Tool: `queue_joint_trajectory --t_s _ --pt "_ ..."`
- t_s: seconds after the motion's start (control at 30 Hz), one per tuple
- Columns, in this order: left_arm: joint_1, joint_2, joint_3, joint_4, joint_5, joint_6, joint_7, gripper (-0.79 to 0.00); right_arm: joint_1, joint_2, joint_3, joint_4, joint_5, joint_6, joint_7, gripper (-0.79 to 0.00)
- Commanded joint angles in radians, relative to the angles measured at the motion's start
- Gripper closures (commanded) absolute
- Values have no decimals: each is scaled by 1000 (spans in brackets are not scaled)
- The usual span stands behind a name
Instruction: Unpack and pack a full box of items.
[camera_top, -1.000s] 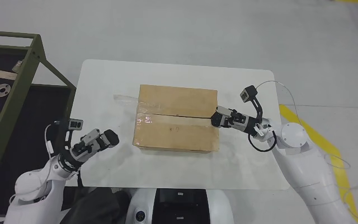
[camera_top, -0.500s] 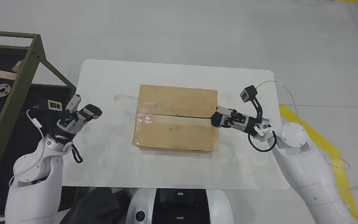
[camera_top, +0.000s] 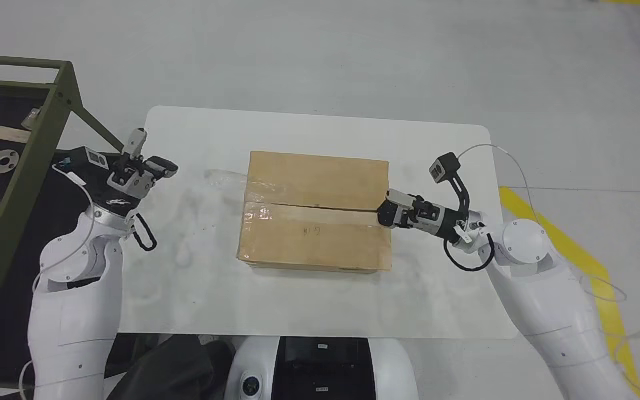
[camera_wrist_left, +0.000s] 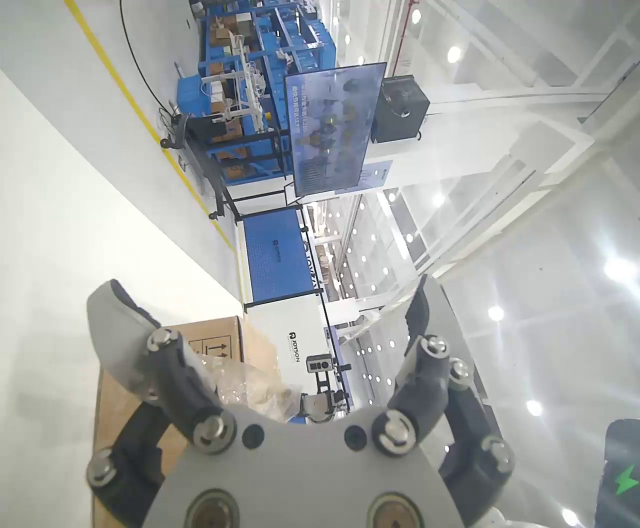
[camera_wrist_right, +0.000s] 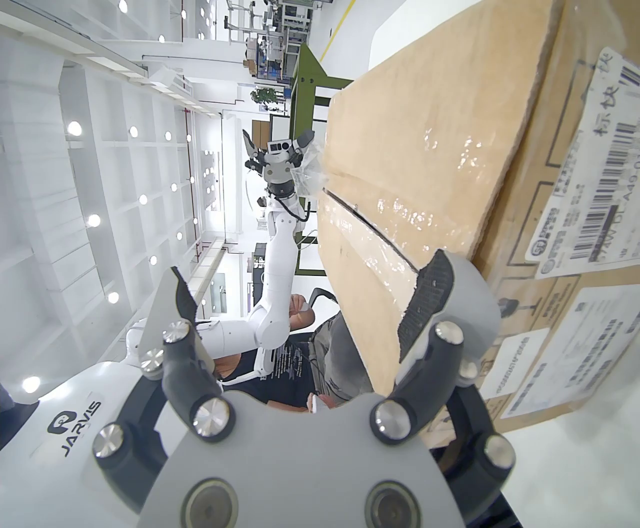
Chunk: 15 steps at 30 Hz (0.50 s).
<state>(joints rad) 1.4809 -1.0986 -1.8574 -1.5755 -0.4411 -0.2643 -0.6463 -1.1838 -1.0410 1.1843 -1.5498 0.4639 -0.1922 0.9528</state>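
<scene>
Spanning most of the top view, the white rectangular table (camera_top: 440, 300) carries one closed brown cardboard box (camera_top: 300, 180) at its middle, with the box's long side running from one arm across to the other. Its two top flaps meet in a taped seam (camera_top: 315, 207) along that same axis. The right gripper (camera_top: 386, 212) sits at the box's right end, level with the seam's end; whether it touches the cardboard I cannot tell. Its fingers are spread and hold nothing. The left gripper (camera_top: 150, 160) hangs over the table's far left corner, well apart from the box, also spread and empty. A crumpled scrap of clear film (camera_top: 222, 176) lies by the box's far left corner. The right arm is nearer, so opening would likely run along the seam, away from it.
</scene>
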Motion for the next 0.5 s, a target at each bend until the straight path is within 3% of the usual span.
queue_joint_trajectory --t_s 0.0,0.17,0.47 --pt "1 0 0 0 0 1 -1 -785 0 0 0 0 0 0 0 -785" --pt "1 0 0 0 0 1 -1 -785 -3 0 0 -6 -1 2 -10 -785" --pt "1 0 0 0 0 1 -1 -785 -54 5 37 -156 36 63 -24 -785"
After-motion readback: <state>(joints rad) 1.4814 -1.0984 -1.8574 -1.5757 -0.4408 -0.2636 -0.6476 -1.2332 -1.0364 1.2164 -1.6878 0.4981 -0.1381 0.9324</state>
